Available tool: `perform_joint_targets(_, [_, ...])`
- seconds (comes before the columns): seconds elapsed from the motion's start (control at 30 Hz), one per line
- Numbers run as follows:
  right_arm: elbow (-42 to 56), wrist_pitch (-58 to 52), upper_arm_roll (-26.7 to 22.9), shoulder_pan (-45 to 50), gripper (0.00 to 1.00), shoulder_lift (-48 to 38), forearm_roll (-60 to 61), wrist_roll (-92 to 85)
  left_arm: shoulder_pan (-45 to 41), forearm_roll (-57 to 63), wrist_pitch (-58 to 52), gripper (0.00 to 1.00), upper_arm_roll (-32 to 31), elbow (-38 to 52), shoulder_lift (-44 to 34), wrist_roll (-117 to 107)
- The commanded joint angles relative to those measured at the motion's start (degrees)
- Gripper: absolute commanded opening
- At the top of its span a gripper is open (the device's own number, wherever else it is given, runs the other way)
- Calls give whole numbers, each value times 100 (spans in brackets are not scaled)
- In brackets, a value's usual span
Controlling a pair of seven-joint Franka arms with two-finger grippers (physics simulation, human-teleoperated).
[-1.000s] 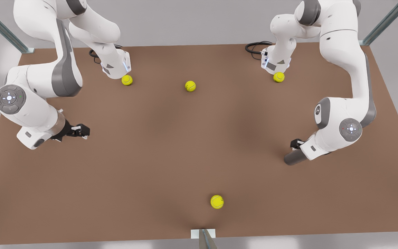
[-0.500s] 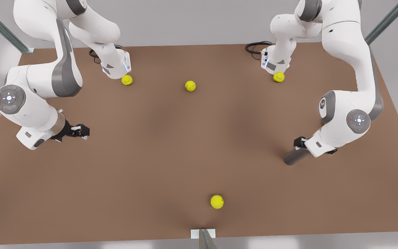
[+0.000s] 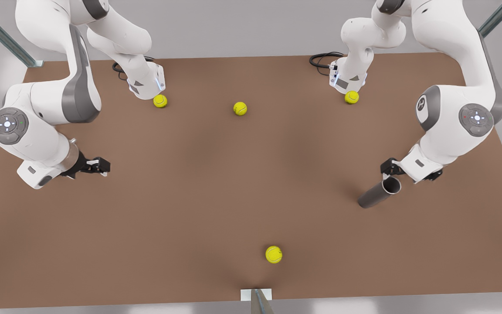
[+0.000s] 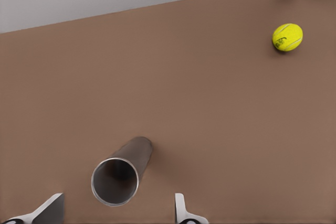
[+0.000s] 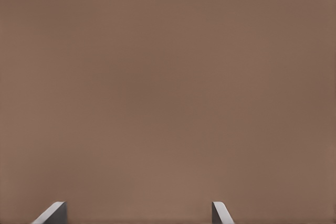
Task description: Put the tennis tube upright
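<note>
From my station I count one tennis tube [image 3: 378, 193] standing on the worktop [image 3: 198, 183]. I count four yellow tennis balls: one [image 3: 160, 100] beside the arm base on the front view's left, one [image 3: 240, 108] in the far middle, one [image 3: 351, 97] beside the other arm base, and one [image 3: 273, 254] near the close edge. I count two arms, each with one pincer: the left pincer [image 3: 391, 171] and the right pincer [image 3: 101, 166].
</note>
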Motion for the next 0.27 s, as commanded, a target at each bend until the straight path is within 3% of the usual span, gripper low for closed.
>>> perform_joint_targets(0.0, [0,0,1,0,100,-4,0,0,2,3,0,100,0,-4,-4,0])
perform_joint_targets(0.23, [-9,-44,1,9,100,4,0,-18,2,91,9,100,0,-13,4,9])
